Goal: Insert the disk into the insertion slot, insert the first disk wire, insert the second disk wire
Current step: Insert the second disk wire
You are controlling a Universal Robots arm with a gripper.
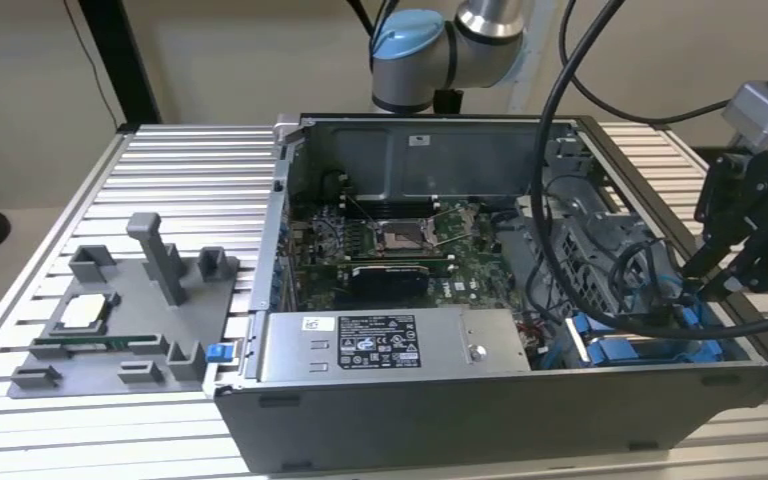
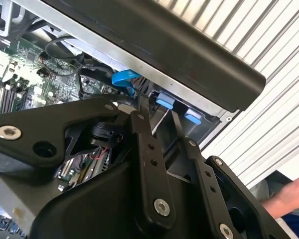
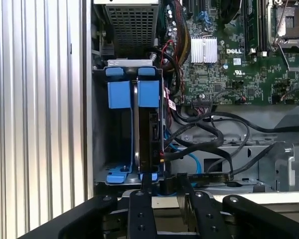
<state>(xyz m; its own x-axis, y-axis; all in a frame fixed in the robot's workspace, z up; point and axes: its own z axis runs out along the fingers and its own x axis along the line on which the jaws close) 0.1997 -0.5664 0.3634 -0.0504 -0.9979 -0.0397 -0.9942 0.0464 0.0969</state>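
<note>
Gripper (image 3: 164, 185) at disk (image 3: 149, 134) (apparently seated)

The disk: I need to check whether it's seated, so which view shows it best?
The first wrist view: the disk stands edge-on in the insertion slot, its blue frame visible. The exterior view shows blue parts beside the gripper; the second wrist view shows blue tabs.

The hand (image 3: 163, 185) hangs at the 6 o'clock end of the drive bay (image 3: 100, 124), where the disk (image 3: 148, 134) fills the 3 o'clock half and the 9 o'clock half stands open. Black cables (image 3: 209, 139) crowd the bay's 3 o'clock side. The case wall (image 3: 87, 99) closes its 9 o'clock side, with bare table (image 3: 35, 119) beyond.
</note>
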